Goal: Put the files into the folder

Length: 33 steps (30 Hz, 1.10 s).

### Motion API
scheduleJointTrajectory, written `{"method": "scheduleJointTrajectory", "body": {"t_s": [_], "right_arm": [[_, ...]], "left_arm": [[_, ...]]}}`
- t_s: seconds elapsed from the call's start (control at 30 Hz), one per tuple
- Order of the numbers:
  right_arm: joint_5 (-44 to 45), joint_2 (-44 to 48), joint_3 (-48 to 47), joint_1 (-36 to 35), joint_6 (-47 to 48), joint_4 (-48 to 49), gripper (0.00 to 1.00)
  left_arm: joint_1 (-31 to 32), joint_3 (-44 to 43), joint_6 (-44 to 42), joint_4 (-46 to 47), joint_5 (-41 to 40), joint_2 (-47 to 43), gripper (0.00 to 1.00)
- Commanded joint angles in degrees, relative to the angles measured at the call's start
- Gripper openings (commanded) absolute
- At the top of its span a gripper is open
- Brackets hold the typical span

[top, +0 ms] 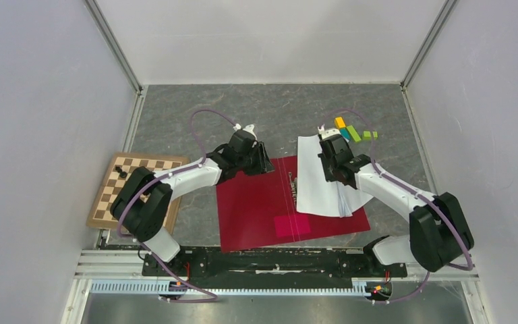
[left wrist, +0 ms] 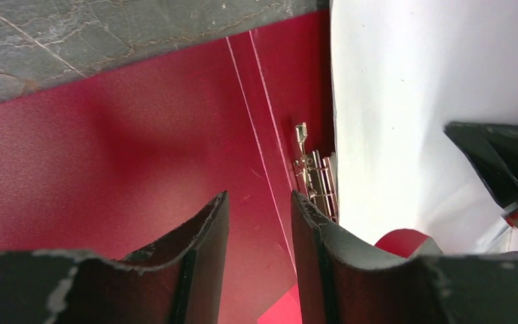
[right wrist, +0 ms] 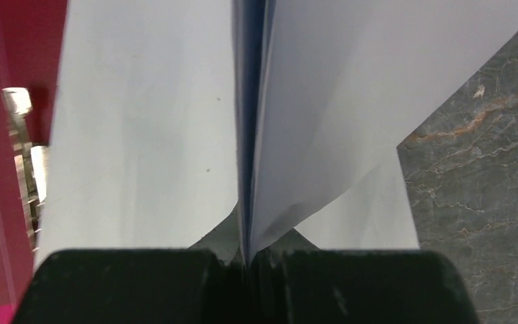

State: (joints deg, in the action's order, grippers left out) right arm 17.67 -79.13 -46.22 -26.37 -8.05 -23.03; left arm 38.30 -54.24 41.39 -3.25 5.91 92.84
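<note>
— Crimson folder [top: 256, 202], seen from above: where does it lie?
— Open flat on the grey table [top: 243, 108], between the arms. The files [top: 317, 185] cover its right half and run past its far edge. The right gripper [top: 329, 152] is on them; the left gripper [top: 266, 165] is over the left half.
— And the left wrist view?
— Fingers spread, nothing between them, over the red inside face. The metal clip [left wrist: 313, 175] is just ahead, with white sheets to its right.
— The right wrist view?
— Jaws pressed together, pinching the sheets' edge. Red folder on the left, stone table on the right.
</note>
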Motion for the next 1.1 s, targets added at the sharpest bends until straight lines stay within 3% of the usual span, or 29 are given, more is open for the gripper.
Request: {"method": "scheduleJointTrajectory", "body": {"t_s": [0.0, 0.07, 0.23, 0.37, 0.43, 0.53, 0.73, 1.07], "right_arm": [[-3.0, 7.6, -7.8, -4.7, -0.9, -2.0, 0.0], [-4.2, 10.0, -12.4, -7.2, -1.7, -3.8, 0.0], [-18.3, 16.1, -18.7, -10.7, -8.2, -0.7, 0.0], [-28.6, 20.8, -17.1, -10.7, -17.3, 5.8, 0.0], [-31.4, 21.4, -15.1, -6.0, -18.7, 4.9, 0.0], [-38.7, 19.8, -6.2, 7.2, -16.5, 3.2, 0.0], [-13.1, 11.5, 6.6, 10.8, -7.6, -0.1, 0.0], [1.3, 7.0, 6.5, 8.9, -3.4, -0.9, 0.0]], "left_arm": [[-0.1, 0.5, 1.9, 2.5, -3.4, -0.5, 0.45], [-0.5, 0.1, 1.0, 3.0, -2.2, -1.6, 0.45], [-4.7, -0.9, -1.9, -1.6, -3.6, -9.5, 0.49], [-10.8, -0.7, -3.6, -5.6, -5.3, -17.6, 0.51], [-11.9, -1.6, -4.8, -7.4, -5.6, -19.7, 0.52], [-11.9, -2.2, -4.8, -8.2, -3.1, -19.9, 0.52], [-9.2, 1.1, -2.7, -4.2, 0.8, -14.8, 0.51], [3.4, -7.3, -2.8, -3.2, -3.6, -0.2, 0.5]]}}
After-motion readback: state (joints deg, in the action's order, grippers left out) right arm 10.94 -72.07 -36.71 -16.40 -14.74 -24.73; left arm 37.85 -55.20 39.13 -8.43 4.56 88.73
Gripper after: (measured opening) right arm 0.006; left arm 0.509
